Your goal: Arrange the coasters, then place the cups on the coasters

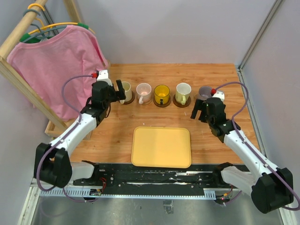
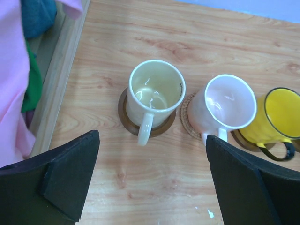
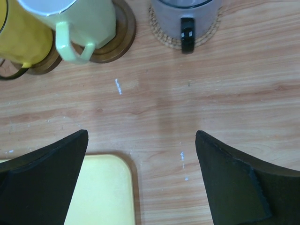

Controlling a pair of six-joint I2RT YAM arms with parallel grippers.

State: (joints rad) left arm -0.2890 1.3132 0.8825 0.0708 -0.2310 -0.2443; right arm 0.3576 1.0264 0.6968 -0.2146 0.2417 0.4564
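Five cups stand in a row at the back, each on a round coaster: cream (image 1: 125, 91), pink (image 1: 144, 91), amber yellow (image 1: 161, 93), white-green (image 1: 183, 92) and greyish purple (image 1: 205, 91). My left gripper (image 1: 117, 90) is open, just in front of the cream cup (image 2: 156, 91), which rests on a dark brown coaster (image 2: 124, 117); nothing is between the fingers (image 2: 70, 173). The pink cup (image 2: 229, 105) sits on a woven coaster (image 2: 186, 117). My right gripper (image 1: 200, 111) is open and empty, set back from the white-green cup (image 3: 89, 18) and the purple cup (image 3: 187, 14).
A yellow rectangular tray (image 1: 161, 146) lies near the front middle; its corner (image 3: 101, 192) shows beside my right gripper's left finger. A wooden rack with a pink shirt (image 1: 56, 61) stands at the back left, close to my left arm. Grey walls close in the table.
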